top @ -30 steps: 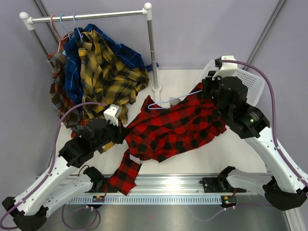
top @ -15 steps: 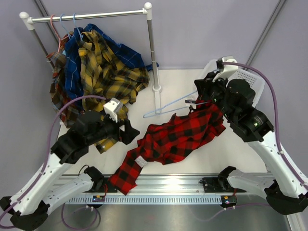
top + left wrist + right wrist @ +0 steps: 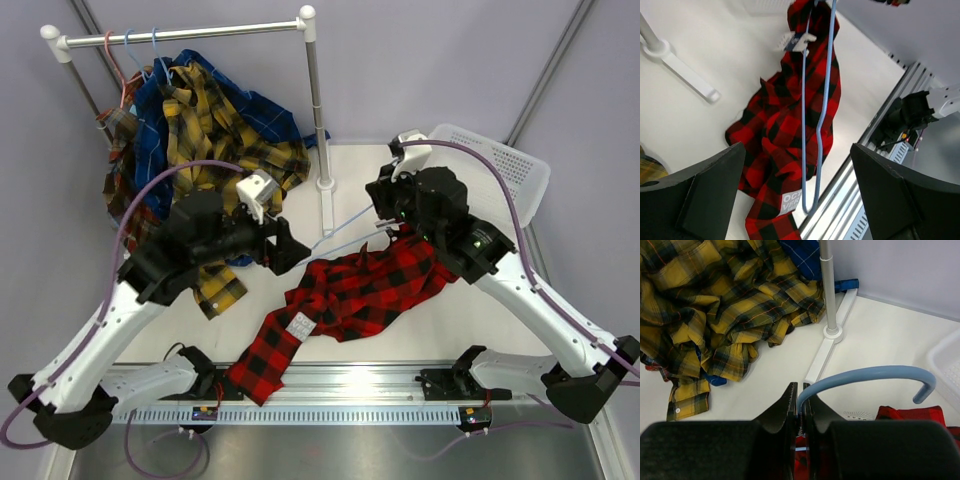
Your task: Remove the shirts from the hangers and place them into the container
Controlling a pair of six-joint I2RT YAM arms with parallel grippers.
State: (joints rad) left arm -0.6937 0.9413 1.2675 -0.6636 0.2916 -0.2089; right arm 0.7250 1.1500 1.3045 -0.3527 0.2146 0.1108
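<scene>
I work in a robotics lab cell, not a home. My arms [image 3: 110, 330] are bolted to a slotted aluminium beam [image 3: 330, 385] at the near edge of a bare white tabletop [image 3: 440, 330], and purple cables [image 3: 120, 232] loop along them. Plain grey walls [image 3: 430, 60] close in the corner, crossed by dark metal struts [image 3: 547, 75]. A small clothes rack [image 3: 185, 30] stands on the tabletop itself, with plaid shirts [image 3: 215, 130] hanging from it.

Shirt [image 3: 360, 290] on table [image 3: 430, 325] — rail [image 3: 190, 33] behind-left, container [image 3: 500, 165] behind-right.
</scene>
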